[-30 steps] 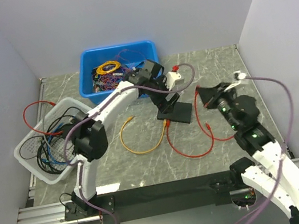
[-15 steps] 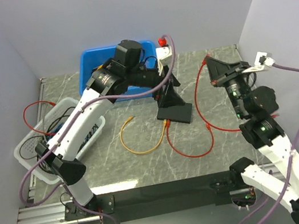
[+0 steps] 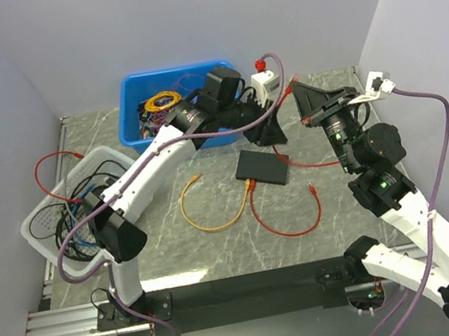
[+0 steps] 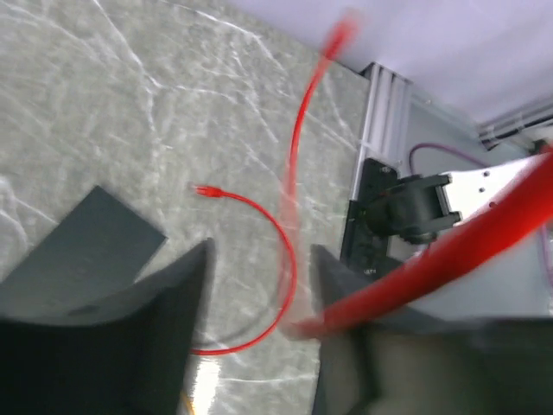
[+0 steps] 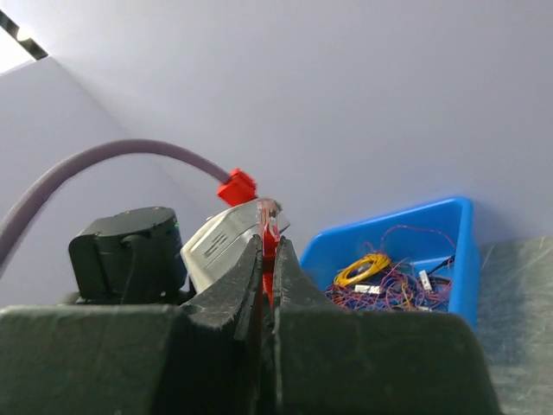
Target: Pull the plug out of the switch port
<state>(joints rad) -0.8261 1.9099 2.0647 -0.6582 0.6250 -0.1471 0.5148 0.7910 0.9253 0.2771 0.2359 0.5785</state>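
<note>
Mid-air, right jaws clamp red plug (image 5: 269, 233); left jaws parted.

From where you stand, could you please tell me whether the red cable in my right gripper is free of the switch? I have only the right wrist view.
Observer: Yes, the right gripper holds the end of the red cable in the air, apart from the switch, which lies flat on the table.
Operator: Thank you; where is the left gripper?
Observer: The left gripper hovers open beside the switch, holding nothing.
</note>
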